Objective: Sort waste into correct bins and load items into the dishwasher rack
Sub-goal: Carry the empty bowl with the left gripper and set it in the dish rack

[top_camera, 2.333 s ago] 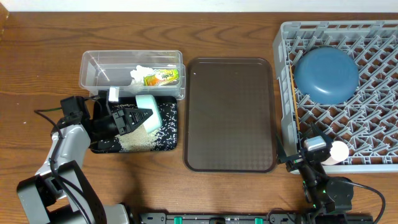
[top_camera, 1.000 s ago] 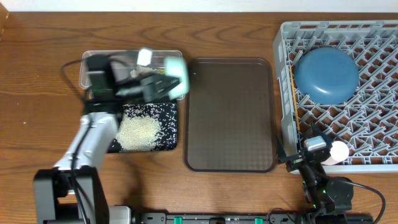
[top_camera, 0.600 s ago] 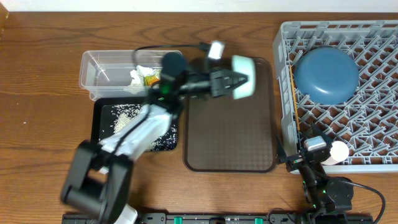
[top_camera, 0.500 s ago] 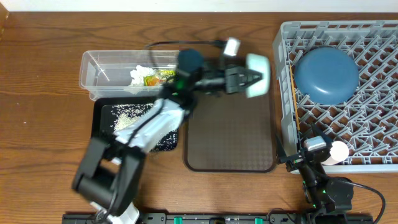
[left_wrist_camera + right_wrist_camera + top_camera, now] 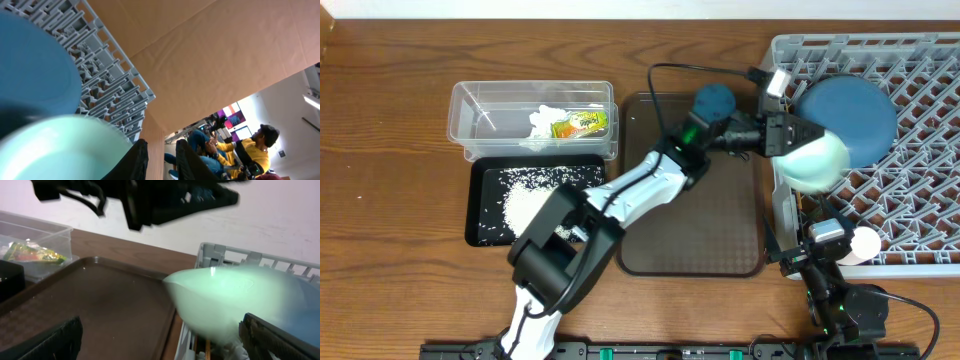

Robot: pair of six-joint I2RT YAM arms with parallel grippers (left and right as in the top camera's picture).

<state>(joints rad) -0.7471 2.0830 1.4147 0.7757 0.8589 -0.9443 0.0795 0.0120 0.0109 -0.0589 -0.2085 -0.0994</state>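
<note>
My left gripper (image 5: 782,131) has parted its fingers and just let go of a pale mint bowl (image 5: 816,160) above the left edge of the grey dishwasher rack (image 5: 920,215). The bowl sits next to the upturned blue bowl (image 5: 850,112). In the left wrist view the mint bowl (image 5: 60,150) lies beside my fingers (image 5: 161,143), under the blue bowl (image 5: 30,75). My right gripper (image 5: 823,240) is open and empty at the rack's front left corner. Its view shows the mint bowl (image 5: 235,300) ahead. Rice (image 5: 525,205) lies in the black tray (image 5: 480,235). A tissue (image 5: 544,119) and a wrapper (image 5: 580,123) lie in the clear tub (image 5: 480,120).
The flat brown serving tray (image 5: 690,220) lies between the bins and the rack, under my left arm. A thin chopstick (image 5: 796,195) lies along the rack's left wall. A small white round object (image 5: 866,243) sits by the right gripper.
My left arm has swung the mint bowl from the black tray, over the tub and the brown tray, to the rack's left edge. Rice now lies in the black tray. The right arm has not moved.
</note>
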